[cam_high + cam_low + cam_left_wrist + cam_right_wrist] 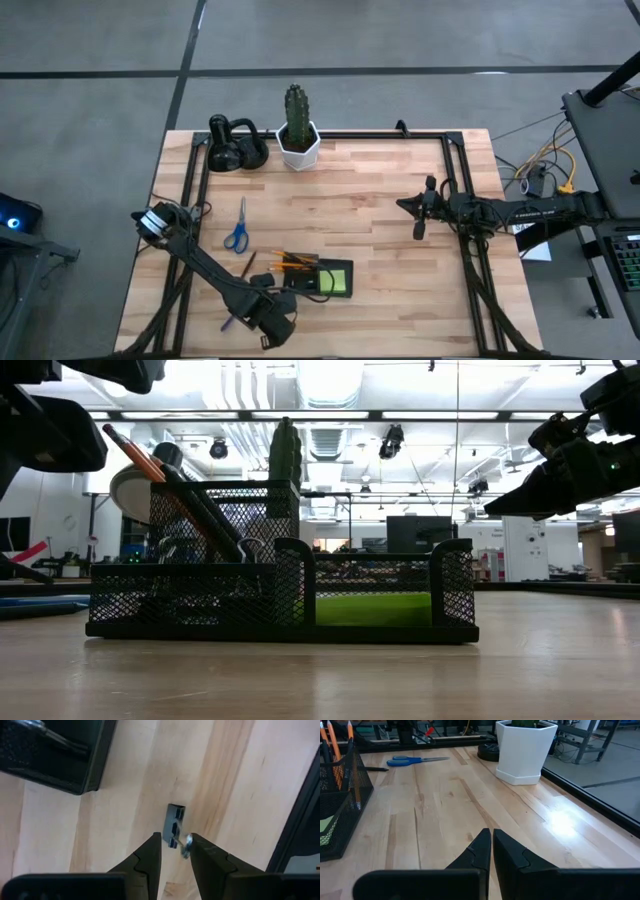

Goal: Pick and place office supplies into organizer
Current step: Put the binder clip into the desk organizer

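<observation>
My left gripper [175, 845] is open near the table's near edge [268, 325], pointing down. Its fingers stand on either side of a small blue binder clip [174, 826] that lies flat on the wood. The black mesh organizer [318, 279] sits just beyond it. It holds orange pencils [291, 262], dark pens and a lime-green sticky pad [337, 281]. Blue-handled scissors [237, 229] and a dark pen [247, 265] lie on the table to the organizer's left. My right gripper [491, 842] is shut and hovers over the table's right side [420, 215]. My left gripper comes at the binder clip from above, one finger on each side of its silver wire handle [186, 845]. I cannot tell whether a fingertip touches the handle. The clip lies flat on the table.
A white hexagonal cactus pot [298, 145] and a black rounded gadget [232, 145] stand at the far edge. A black metal frame [460, 200] runs along the table's sides. Bare wood lies between the organizer and my right gripper.
</observation>
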{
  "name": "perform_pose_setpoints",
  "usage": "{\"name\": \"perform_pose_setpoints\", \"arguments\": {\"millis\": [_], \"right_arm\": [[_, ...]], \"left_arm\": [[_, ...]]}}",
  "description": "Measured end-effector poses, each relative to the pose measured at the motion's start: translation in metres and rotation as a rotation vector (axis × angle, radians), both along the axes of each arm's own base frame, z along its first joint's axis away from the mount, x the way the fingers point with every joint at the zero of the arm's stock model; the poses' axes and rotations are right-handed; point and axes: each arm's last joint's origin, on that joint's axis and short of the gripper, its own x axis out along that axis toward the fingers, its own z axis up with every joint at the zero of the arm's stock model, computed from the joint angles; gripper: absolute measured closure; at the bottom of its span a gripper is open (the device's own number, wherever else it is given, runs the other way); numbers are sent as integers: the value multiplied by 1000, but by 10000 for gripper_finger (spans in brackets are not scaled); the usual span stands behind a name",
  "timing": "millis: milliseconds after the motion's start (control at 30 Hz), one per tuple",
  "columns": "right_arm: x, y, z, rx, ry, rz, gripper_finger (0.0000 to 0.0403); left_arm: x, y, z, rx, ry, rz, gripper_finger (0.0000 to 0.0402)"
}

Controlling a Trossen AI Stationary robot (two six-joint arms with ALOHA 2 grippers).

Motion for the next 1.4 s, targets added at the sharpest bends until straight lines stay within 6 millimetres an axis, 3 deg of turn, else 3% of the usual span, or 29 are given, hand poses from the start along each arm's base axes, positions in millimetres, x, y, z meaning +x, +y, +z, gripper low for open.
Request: {"name": "perform_pose_setpoints", "arguments": {"millis": [200,500,1000,1233,1400], "right_arm": [[0,0,0,0,0,0,394],[0,0,0,0,0,0,394],[0,0,0,0,-1,0,394],[0,0,0,0,-1,0,394],[0,0,0,0,-1,0,394]], "left_arm": [[2,-2,1,-16,-19,0,324],[2,-2,1,-38,-5,-7,396],[14,4,11,-34,-64,35,400],[28,22,18,-90,-58,294,401],[36,29,30,-118,-93,374,401]]}}
